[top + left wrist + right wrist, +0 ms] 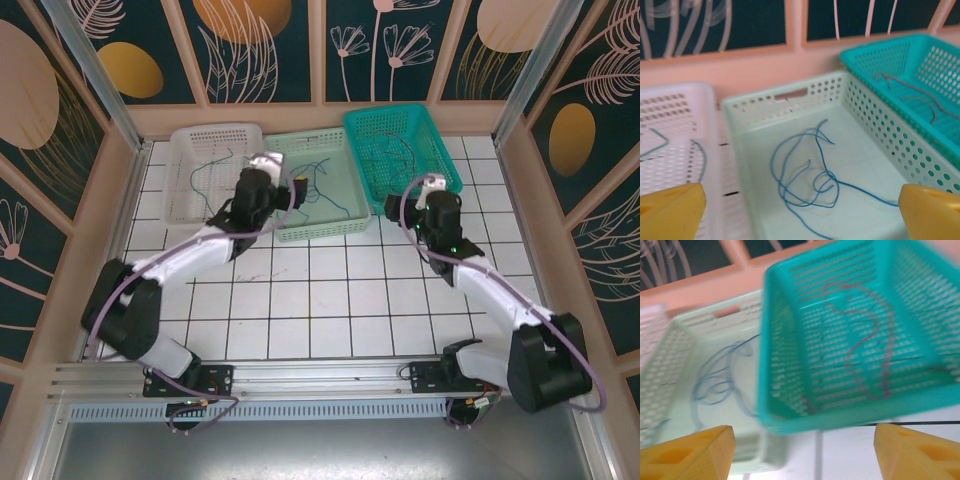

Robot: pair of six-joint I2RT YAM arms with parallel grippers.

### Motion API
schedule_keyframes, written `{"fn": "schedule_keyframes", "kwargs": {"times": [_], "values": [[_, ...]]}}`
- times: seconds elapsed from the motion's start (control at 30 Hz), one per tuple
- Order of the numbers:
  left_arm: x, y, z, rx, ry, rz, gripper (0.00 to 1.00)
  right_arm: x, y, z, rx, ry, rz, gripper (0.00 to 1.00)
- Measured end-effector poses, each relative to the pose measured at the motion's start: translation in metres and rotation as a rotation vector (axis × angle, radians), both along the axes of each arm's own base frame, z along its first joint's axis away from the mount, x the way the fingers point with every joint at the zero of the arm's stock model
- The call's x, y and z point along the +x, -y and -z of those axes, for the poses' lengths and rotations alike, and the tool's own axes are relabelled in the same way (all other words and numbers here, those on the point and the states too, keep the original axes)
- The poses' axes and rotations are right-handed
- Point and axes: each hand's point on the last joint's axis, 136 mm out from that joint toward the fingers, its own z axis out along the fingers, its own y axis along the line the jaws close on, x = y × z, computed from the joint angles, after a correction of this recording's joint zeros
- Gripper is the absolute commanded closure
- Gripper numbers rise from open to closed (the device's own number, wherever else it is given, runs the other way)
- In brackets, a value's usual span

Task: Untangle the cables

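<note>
A lab-style robot test cell: arms (190,255) bolted to an aluminium rail (300,375), white tiled tabletop (330,300), leaf-patterned wall panels (260,40).

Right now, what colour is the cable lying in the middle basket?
Blue: the cable in the pale green basket shows best in the left wrist view.

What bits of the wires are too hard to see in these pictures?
Right wrist view: blurred, so the reddish cable in the teal basket may be one strand or several.
Left wrist view: the blue cable runs off the bottom edge; the green cable drops behind a yellow finger.
Top view: the left arm covers part of the pale green basket.
</note>
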Motion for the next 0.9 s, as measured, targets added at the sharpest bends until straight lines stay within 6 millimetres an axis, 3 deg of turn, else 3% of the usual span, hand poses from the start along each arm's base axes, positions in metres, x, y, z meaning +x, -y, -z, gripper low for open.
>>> {"fn": "schedule_keyframes", "kwargs": {"times": [0.1, 0.17, 0.23, 0.33, 0.43, 0.67, 0.7, 0.77, 0.9], "values": [[-0.02, -0.027, -0.006, 0.014, 0.067, -0.067, 0.01, -0.008, 0.048, 0.019, -0.093, 0.083, 0.146, 0.2], [-0.03, -0.044, 0.001, 0.057, 0.087, -0.116, 0.01, -0.014, 0.085, 0.048, -0.134, 0.066, 0.244, 0.2], [-0.036, -0.058, 0.016, 0.109, 0.082, -0.154, 0.01, -0.016, 0.107, 0.074, -0.166, 0.029, 0.303, 0.21], [-0.045, -0.08, 0.041, 0.161, 0.052, -0.198, 0.01, -0.009, 0.111, 0.096, -0.2, 0.015, 0.299, 0.25], [-0.053, -0.112, 0.054, 0.165, 0.052, -0.269, 0.01, -0.001, 0.112, 0.107, -0.206, 0.024, 0.286, 0.25], [-0.068, -0.197, 0.055, 0.116, 0.124, -0.457, 0.01, 0.002, 0.122, 0.095, -0.157, 0.119, 0.271, 0.2], [-0.069, -0.205, 0.056, 0.108, 0.134, -0.472, 0.01, 0.002, 0.121, 0.094, -0.153, 0.127, 0.263, 0.2], [-0.073, -0.218, 0.062, 0.093, 0.15, -0.484, 0.01, 0.004, 0.118, 0.088, -0.145, 0.15, 0.248, 0.01], [-0.067, -0.224, 0.084, 0.079, 0.121, -0.46, 0.01, 0.005, 0.115, 0.085, -0.138, 0.165, 0.231, 0.01]]}}
